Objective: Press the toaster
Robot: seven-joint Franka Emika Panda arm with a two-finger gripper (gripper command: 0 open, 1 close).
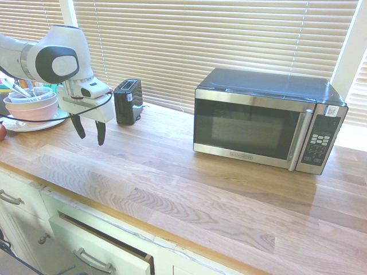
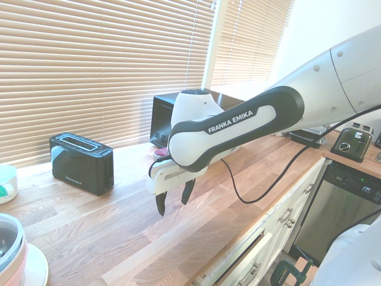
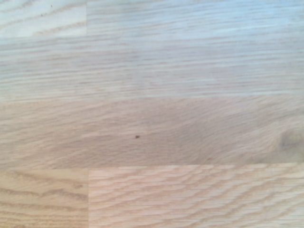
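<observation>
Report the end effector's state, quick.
End effector: open, holding nothing, above the wooden counter.

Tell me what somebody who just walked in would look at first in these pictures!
Probably the big white robot arm, reaching over the wooden counter with its gripper open above the wood. Next might be the large black-and-silver microwave, standing by the window blinds. The small black toaster sits near the blinds too, and pink and white bowls are stacked on a plate.
</observation>
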